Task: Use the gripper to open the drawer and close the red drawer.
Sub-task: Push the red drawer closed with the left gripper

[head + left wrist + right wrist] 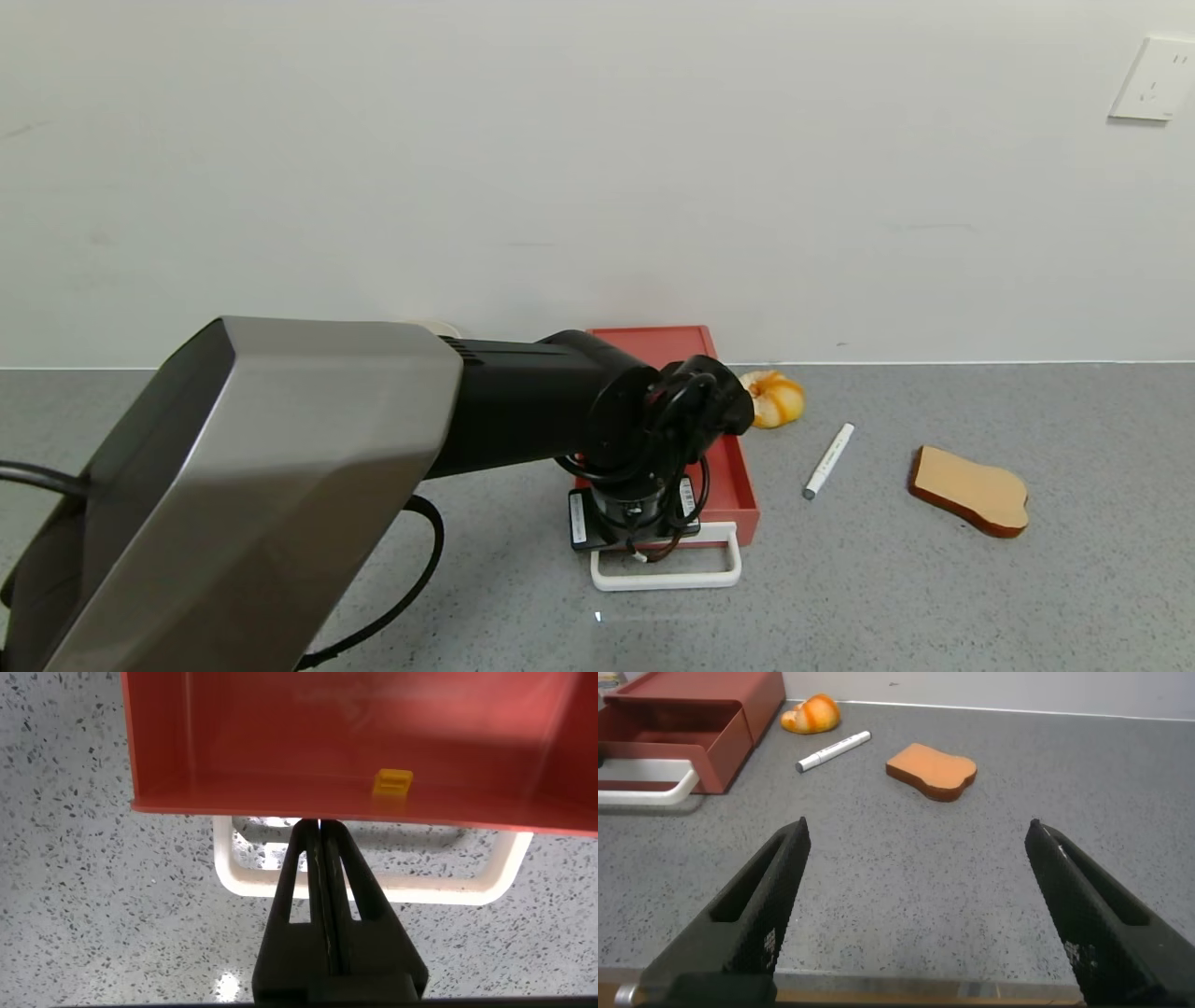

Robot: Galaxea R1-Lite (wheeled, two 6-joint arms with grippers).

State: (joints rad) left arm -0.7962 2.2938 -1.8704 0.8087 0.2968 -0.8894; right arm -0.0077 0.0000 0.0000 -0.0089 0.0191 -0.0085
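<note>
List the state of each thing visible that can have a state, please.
red drawer: pulled open; only a small yellow piece seen inside.
white handle: free, not gripped.
left gripper: shut, inside the handle loop.
right gripper: open, holding nothing.
marker: lying flat.

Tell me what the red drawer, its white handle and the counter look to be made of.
Red drawer: likely moulded plastic, thin even walls with a soft sheen. White handle: glossy plastic by its look, a smooth rounded loop. Counter: grey speckled stone or a stone-look laminate; which one cannot be told. The left claw, shut, sits inside the handle loop at the drawer's front.
</note>
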